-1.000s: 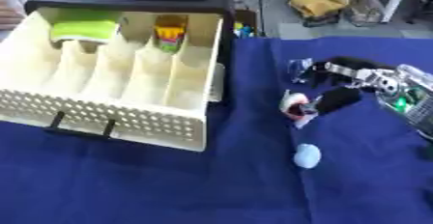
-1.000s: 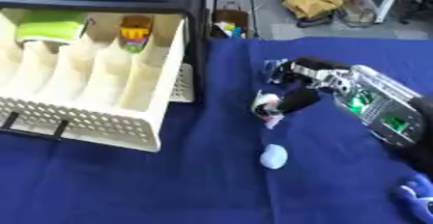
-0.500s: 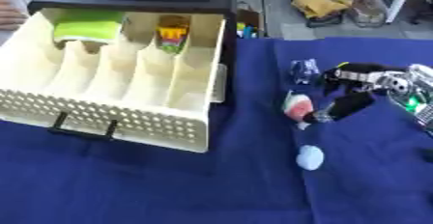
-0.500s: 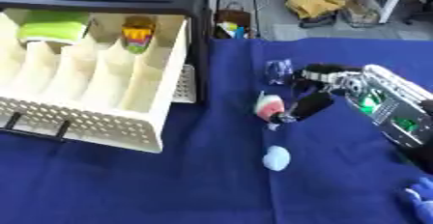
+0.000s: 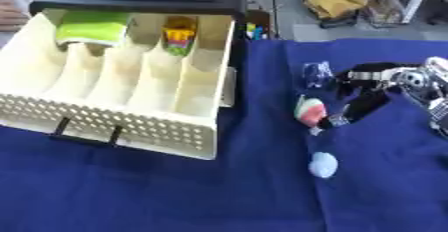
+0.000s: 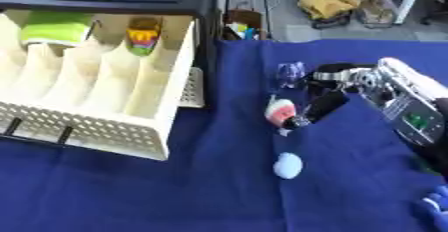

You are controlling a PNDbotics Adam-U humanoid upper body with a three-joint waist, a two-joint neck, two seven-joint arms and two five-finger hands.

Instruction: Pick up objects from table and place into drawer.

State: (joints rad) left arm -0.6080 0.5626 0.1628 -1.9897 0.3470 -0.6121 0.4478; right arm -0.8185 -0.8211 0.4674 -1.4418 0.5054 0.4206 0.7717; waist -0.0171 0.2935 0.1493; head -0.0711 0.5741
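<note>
Pink-and-green toy is still to be pinched in the right robot hand, possibly slipping before reaching the drawer.

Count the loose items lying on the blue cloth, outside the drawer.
4: a clear item farthest back, a pink-and-white item beside the right hand's fingertip, a pale blue round item nearer the camera, and a blue toy at the lower right edge. The hand may hide others.
</note>
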